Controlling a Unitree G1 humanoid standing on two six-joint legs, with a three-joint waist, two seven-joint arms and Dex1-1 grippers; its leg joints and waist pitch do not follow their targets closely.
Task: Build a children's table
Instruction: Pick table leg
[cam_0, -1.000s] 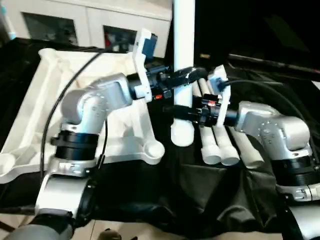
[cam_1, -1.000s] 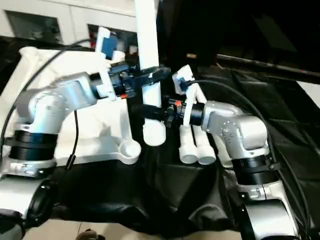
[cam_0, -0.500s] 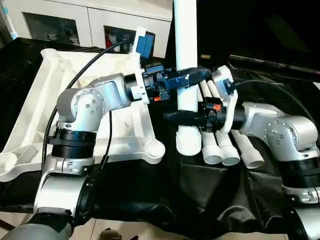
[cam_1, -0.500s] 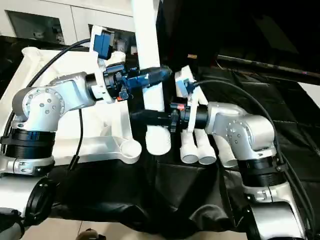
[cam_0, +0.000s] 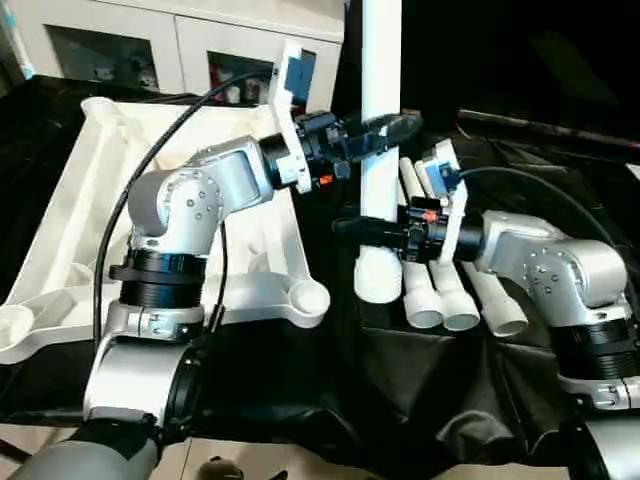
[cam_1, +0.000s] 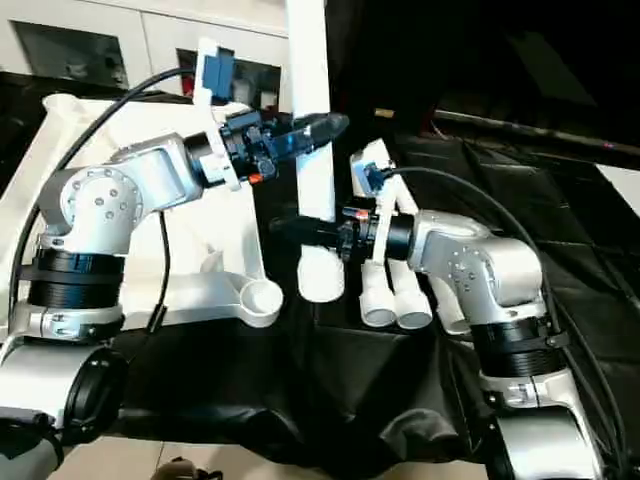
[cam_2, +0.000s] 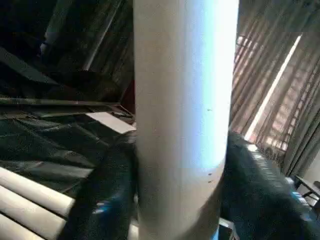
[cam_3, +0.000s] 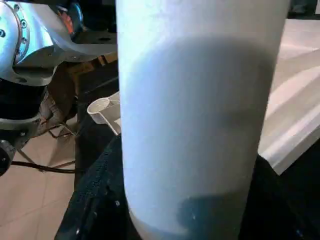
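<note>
i hold the upright leg (cam_0: 380, 150) in both claws, left claw (cam_0: 385, 127) now higher up it, right claw (cam_0: 352, 227) below, ready for moving toward the tabletop (cam_0: 90, 190) socket (cam_0: 311, 298).

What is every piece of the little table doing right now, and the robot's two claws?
held leg: upright, gripped by both claws.
left gripper: shut on the leg, higher up.
right gripper: shut on the leg, lower down.
tabletop: lying ribbed side up.
spare legs: lying side by side.
</note>
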